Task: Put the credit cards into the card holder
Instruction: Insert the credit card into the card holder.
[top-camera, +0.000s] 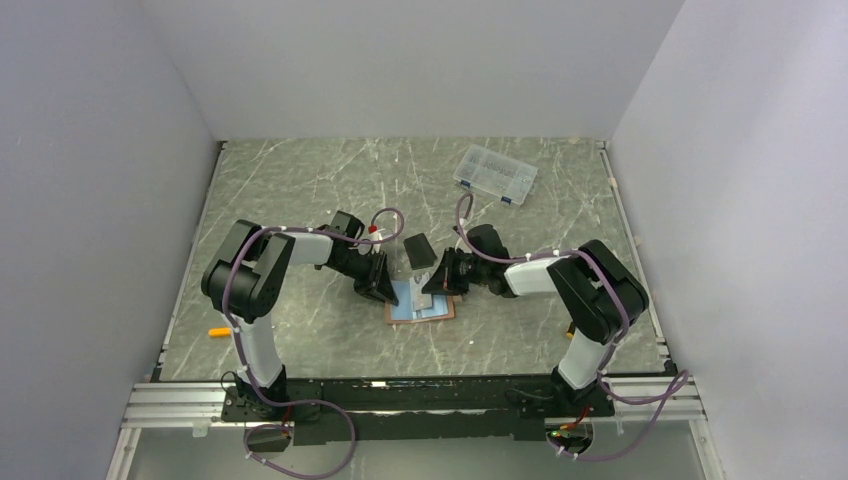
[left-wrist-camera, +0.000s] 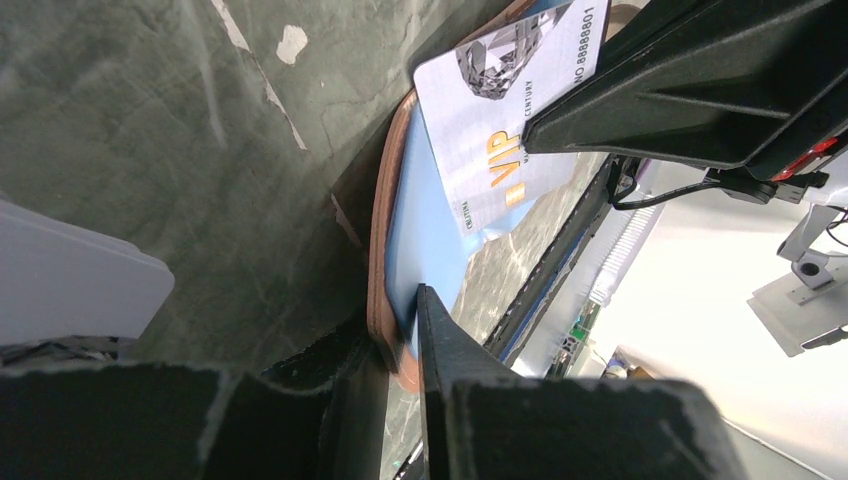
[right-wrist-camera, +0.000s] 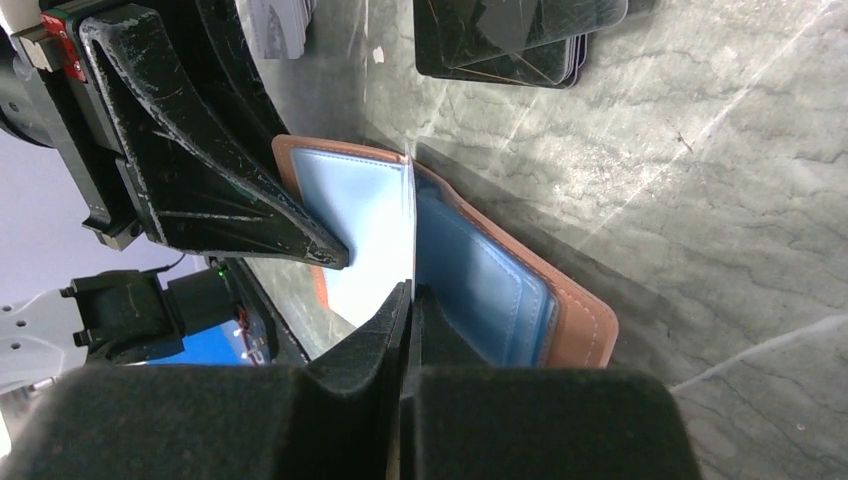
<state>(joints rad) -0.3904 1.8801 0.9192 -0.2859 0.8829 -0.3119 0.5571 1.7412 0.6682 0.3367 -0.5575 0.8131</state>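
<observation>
The tan leather card holder (top-camera: 420, 312) lies open on the table, its blue-grey pockets (right-wrist-camera: 480, 285) facing up. My left gripper (left-wrist-camera: 400, 335) is shut on the holder's leather edge (left-wrist-camera: 382, 250) and pins that flap. My right gripper (right-wrist-camera: 410, 295) is shut on a pale silver-grey credit card (left-wrist-camera: 505, 120) printed "VIP". In the right wrist view the card (right-wrist-camera: 411, 215) shows edge-on, standing upright over the holder's fold between the two blue halves. From above, the left gripper (top-camera: 378, 283) and right gripper (top-camera: 442, 279) face each other across the holder.
A small black rectangle (top-camera: 418, 250) lies just behind the holder, also seen in the right wrist view (right-wrist-camera: 500, 40). A clear plastic organiser box (top-camera: 495, 173) sits at the back right. A small orange item (top-camera: 218, 331) lies by the left edge.
</observation>
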